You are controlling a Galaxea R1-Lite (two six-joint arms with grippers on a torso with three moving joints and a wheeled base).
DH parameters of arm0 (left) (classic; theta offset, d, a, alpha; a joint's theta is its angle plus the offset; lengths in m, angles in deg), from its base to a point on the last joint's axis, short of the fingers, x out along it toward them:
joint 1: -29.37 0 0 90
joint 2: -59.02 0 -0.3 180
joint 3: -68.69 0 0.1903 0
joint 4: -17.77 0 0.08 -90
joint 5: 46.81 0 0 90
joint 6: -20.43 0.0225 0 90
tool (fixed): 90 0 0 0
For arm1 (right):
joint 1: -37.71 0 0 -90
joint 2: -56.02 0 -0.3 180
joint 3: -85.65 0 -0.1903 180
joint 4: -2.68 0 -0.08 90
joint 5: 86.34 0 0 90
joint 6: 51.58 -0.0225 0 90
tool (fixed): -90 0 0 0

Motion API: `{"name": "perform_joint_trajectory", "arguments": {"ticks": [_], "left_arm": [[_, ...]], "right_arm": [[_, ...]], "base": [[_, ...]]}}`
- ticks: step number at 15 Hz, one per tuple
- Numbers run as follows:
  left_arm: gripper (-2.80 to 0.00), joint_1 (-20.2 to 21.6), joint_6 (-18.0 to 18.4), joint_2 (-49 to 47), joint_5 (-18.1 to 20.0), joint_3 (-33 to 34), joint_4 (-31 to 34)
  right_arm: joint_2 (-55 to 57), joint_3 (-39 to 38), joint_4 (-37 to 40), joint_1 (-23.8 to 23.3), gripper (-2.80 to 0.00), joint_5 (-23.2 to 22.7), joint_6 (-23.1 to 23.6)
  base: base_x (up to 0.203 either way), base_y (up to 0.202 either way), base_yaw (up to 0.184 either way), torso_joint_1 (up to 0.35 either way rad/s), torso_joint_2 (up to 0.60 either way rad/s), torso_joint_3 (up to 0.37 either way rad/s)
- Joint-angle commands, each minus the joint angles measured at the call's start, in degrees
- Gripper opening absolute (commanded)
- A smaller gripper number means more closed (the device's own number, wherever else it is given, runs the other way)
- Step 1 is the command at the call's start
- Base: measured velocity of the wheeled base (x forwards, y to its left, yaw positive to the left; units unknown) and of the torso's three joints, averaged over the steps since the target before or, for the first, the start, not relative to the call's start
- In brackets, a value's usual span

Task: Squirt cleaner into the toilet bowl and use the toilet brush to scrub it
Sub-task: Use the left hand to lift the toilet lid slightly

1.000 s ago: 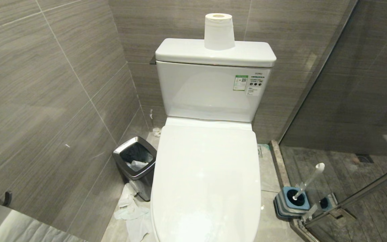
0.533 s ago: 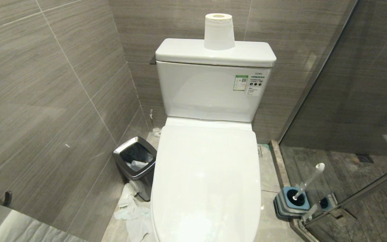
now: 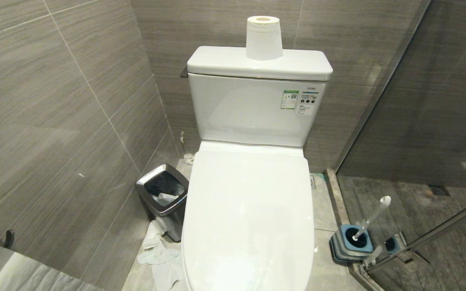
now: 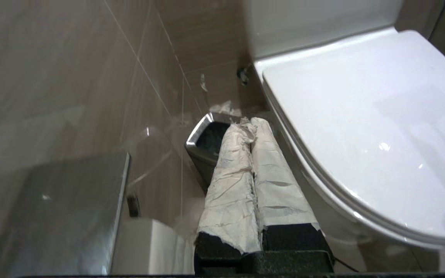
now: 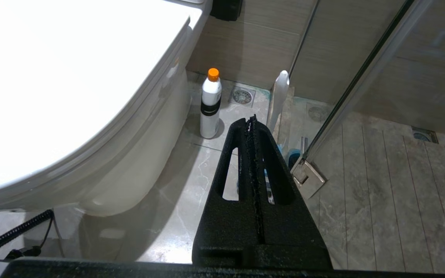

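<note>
Lid (image 3: 249, 210) was down; both claws pressed together, empty: left claw (image 4: 250, 122) beside waste bin (image 4: 207, 141), cleaner (image 5: 210, 103) ahead of right claw (image 5: 252, 120).

From head height we look down at the closed toilet lid (image 3: 249, 218). Our left wrist camera sits low beside its left edge; our right wrist camera sits low beside its right edge. All three views share the lid.

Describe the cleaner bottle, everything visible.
The cleaner bottle is small, white plastic by its look, with an orange cap on and a dark band around its middle. It stands upright on the floor tiles, close beside the toilet's base, near a round floor drain. Nothing grips it. It shows only in the right wrist view.
</note>
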State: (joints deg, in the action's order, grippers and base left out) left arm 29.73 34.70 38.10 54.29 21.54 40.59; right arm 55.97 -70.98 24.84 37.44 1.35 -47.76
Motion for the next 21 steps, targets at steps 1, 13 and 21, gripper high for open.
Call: {"name": "perform_joint_trajectory", "arguments": {"ticks": [1,13,21], "left_arm": [[-2.80,0.05,0.02,-10.16,-0.07,-1.89,-4.45],[-2.80,0.02,1.60,-43.84,-0.22,-14.64,-22.16],[-2.80,-4.28,4.80,-59.08,-0.38,-20.78,-22.27]], "right_arm": [[-0.04,-0.70,-0.02,0.00,-2.80,-0.06,0.04],[-0.04,-0.79,-0.02,0.00,-2.80,-0.06,0.04],[-0.04,-0.70,-0.02,0.00,-2.80,-0.06,0.04]], "base": [[0.000,0.000,0.000,0.000,0.00,0.000],[0.000,0.000,0.000,0.000,0.00,0.000],[0.000,0.000,0.000,0.000,0.00,0.000]]}}
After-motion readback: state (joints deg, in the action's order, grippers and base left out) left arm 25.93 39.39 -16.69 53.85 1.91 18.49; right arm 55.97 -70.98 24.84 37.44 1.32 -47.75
